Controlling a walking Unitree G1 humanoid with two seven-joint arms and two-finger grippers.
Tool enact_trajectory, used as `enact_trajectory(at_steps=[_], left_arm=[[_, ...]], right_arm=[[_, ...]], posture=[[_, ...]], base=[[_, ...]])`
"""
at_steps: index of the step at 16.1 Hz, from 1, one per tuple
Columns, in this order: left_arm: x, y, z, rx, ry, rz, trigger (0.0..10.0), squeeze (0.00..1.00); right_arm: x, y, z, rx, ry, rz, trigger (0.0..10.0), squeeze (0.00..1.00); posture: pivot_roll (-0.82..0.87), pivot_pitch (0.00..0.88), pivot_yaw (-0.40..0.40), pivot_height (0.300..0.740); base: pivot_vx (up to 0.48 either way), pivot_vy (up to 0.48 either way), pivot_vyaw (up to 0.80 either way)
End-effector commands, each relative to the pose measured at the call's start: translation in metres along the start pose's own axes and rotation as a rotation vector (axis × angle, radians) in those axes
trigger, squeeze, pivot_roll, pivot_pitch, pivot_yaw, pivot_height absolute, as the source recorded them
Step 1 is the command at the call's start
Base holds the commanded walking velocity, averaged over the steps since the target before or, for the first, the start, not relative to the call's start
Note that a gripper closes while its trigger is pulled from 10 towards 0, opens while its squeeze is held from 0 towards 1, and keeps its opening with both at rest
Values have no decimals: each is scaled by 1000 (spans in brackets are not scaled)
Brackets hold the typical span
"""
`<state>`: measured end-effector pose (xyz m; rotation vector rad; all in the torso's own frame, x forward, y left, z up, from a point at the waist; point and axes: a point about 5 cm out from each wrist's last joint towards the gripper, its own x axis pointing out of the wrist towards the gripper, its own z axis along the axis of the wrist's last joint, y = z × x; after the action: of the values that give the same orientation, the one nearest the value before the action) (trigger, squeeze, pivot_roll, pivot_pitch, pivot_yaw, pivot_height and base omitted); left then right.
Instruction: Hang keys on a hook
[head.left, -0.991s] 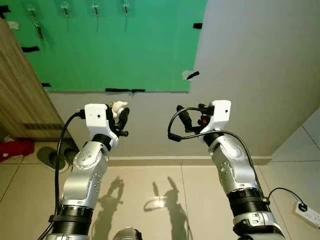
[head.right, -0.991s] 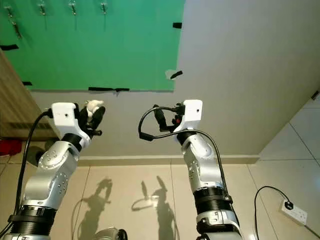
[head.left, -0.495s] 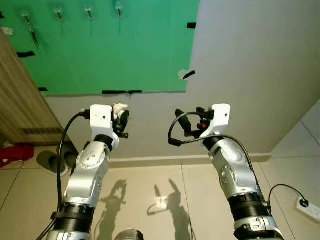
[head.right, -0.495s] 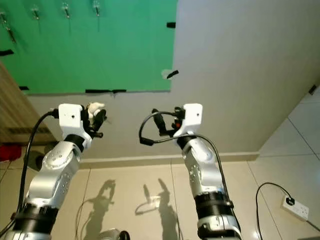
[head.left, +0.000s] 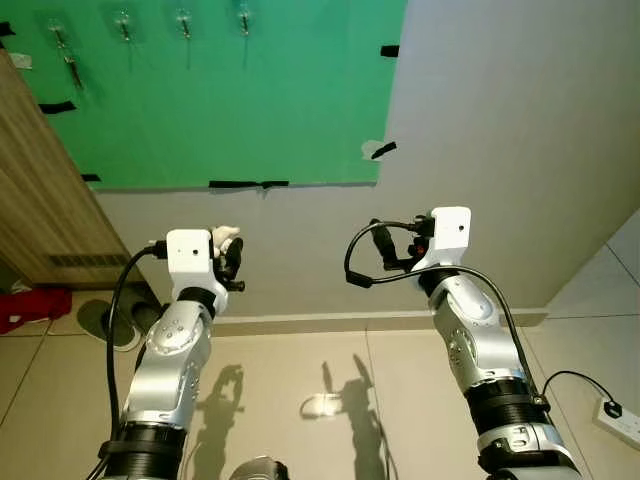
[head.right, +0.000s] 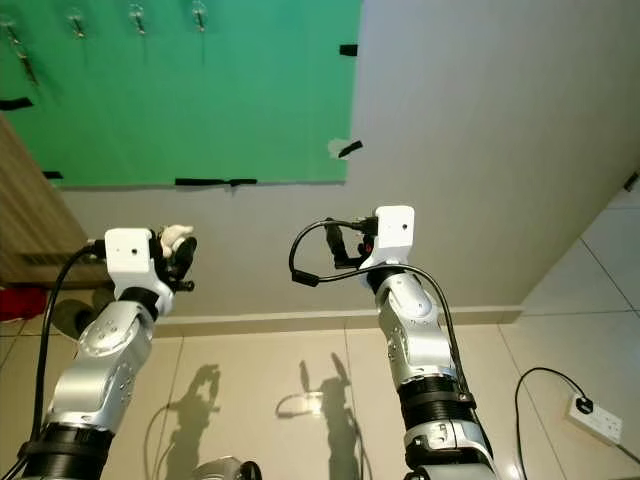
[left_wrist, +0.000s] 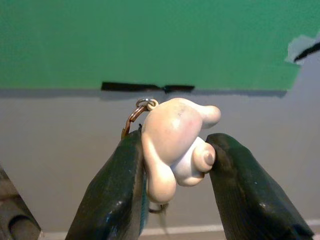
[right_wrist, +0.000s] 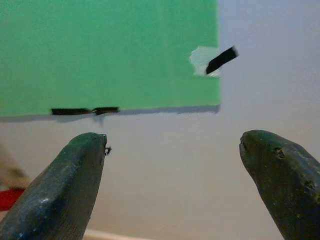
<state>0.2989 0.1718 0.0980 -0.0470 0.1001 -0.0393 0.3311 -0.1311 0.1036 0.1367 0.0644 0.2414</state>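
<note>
Head view: both my arms are raised toward a wall; hooks (head.left: 183, 20) sit high on the green sheet (head.left: 250, 100), well above my left gripper (head.left: 228, 262).
Left wrist view: my fingers (left_wrist: 117, 195) are clamped on a cream keychain charm (left_wrist: 175, 145) with its key ring (left_wrist: 134, 115).
Right wrist view: my right gripper (right_wrist: 172, 165) holds nothing, fingers wide apart.

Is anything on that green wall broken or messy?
Yes. The green sheet has a torn lower right corner, where a pale scrap shows and a black tape strip sits crooked. Other tape strips hold its edges. The hooks up top look fine.
</note>
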Motion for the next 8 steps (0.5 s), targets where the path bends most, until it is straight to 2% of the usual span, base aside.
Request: enact_trajectory(at_steps=[1,2,4,5,7,8], left_arm=[[2,5,7,23,-32,26,10000,0],[1,7,8,36,-31,35,10000,0],[-4,11,4,73,-25,39,10000,0],[-6,13,2,76,-14,53,10000,0],[-4,15,0,83,-2,65,10000,0],[-2,14,2,91,-7,55,10000,0]], right_arm=[[-3,-12,-3,-61,6,-110,10000,0],[-10,-29,-10,-157,55,-227,10000,0],[-33,-44,-23,-211,122,-274,10000,0],[-42,-46,-30,-243,160,-267,10000,0],[-46,-45,-36,-241,173,-261,10000,0],[-43,-44,-33,-251,151,-270,10000,0]], posture=[[-8,0,28,740],[-8,0,28,740],[-8,0,24,740],[-11,0,24,740],[-15,0,25,740],[-18,0,31,740]], base=[[0,469,-719],[0,469,-569],[0,469,-800],[0,461,0],[0,0,0],[0,0,0]])
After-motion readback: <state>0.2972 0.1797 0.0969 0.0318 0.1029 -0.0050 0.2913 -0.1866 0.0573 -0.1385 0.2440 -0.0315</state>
